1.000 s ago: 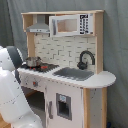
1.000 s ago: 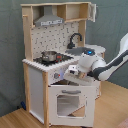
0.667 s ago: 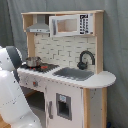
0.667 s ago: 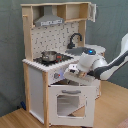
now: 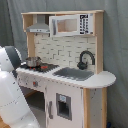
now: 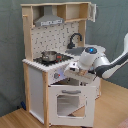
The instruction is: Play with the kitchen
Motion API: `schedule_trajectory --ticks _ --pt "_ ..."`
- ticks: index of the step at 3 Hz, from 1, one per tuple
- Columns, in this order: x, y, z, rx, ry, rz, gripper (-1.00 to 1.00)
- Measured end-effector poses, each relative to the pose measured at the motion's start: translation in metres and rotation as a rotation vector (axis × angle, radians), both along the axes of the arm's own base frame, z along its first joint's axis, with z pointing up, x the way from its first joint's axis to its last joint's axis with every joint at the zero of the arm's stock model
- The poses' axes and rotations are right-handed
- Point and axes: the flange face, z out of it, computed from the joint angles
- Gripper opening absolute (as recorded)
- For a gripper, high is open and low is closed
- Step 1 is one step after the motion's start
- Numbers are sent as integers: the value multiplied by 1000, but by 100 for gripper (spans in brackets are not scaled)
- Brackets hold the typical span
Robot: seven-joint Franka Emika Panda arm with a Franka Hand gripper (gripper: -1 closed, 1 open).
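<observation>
Against the kitchen front, standing on the floor, the end effector is easing up by the knob panel, its grip impossible to tell, suggesting a knob is the next plaything.

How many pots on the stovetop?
1: a small metal pot on the black stovetop, on the side away from the sink. Also seen in the second exterior view. None other visible.
</observation>
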Motion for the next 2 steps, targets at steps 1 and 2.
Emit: schedule_trajectory --ticks 1,2 --pt "-4 0 11 -49 -28 -9 100" --pt "-7 -3 20 -106 -58 -21 100"
